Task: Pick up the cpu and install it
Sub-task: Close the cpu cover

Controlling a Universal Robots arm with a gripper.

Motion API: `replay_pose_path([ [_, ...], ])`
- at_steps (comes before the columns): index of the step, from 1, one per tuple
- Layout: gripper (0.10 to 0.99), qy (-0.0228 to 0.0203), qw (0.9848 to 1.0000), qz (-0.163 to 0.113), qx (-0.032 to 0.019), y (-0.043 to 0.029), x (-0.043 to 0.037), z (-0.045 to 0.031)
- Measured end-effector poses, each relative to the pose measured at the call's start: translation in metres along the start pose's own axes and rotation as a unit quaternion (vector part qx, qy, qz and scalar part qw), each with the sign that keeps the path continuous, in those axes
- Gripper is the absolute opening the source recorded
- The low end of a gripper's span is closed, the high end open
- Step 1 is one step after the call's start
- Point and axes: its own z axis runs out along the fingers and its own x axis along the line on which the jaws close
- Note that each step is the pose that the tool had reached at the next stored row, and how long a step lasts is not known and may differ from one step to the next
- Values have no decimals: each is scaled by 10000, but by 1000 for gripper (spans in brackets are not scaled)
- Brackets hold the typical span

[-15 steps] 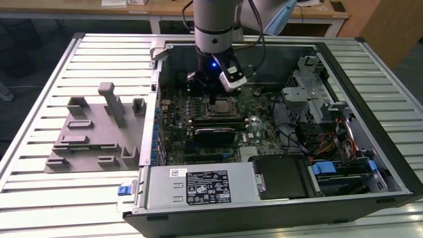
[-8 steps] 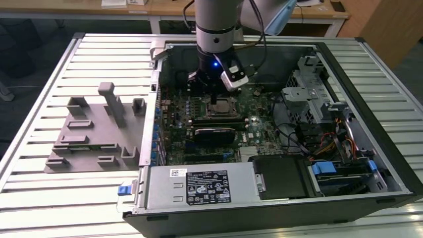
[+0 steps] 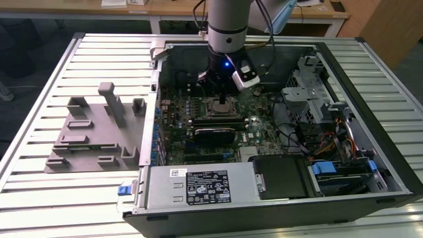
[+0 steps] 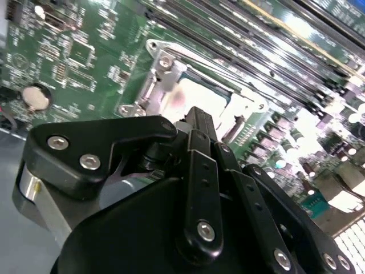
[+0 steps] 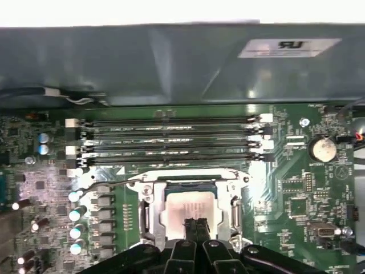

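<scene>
In the exterior view, the end effector [image 3: 221, 94] is seen lowered into the open computer case [image 3: 370, 134], which lies on the slatted desk [image 3: 39, 198]. The cpu socket [image 3: 220, 105] is found directly beneath it, and a grey plastic plate [image 3: 86, 144] is seen at about nine o'clock from the case.

In the second wrist view, the cpu [image 4: 199, 103] is seen seated in its socket frame, just past the fingertips [image 4: 197, 123], which are pressed together and grip nothing.

In the first wrist view, the cpu [image 5: 191, 208] is shown flat in the socket, at twelve o'clock from the closed end effector [image 5: 197, 225], below the memory slots [image 5: 171, 140].
</scene>
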Motion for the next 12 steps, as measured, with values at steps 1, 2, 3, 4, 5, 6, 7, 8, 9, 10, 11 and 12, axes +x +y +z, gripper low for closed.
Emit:
replay_pose_path([
  [1, 106, 0, 10000, 0, 0, 0, 0, 0],
  [2, 106, 0, 10000, 0, 0, 0, -1, -5],
  [3, 106, 0, 10000, 1, 0, 1, -1, -17],
  [4, 106, 0, 10000, 1, 0, 1, -2, -39],
  [5, 106, 0, 10000, 1, 0, 2, -3, -65],
  [6, 106, 0, 10000, 1, 0, 2, -4, -94],
  [7, 106, -2, 10000, 1, 0, 3, -6, -126],
  [8, 106, -3, 10000, 0, 0, 3, -7, -156],
  [9, 106, -4, 10000, 0, 0, 4, -8, -185],
  [10, 106, -5, 10000, 0, 0, 4, -9, -208],
  [11, 106, -5, 10000, 0, 0, 5, -9, -215],
  [12, 106, -6, 10000, 0, -1, 5, -9, -215],
])
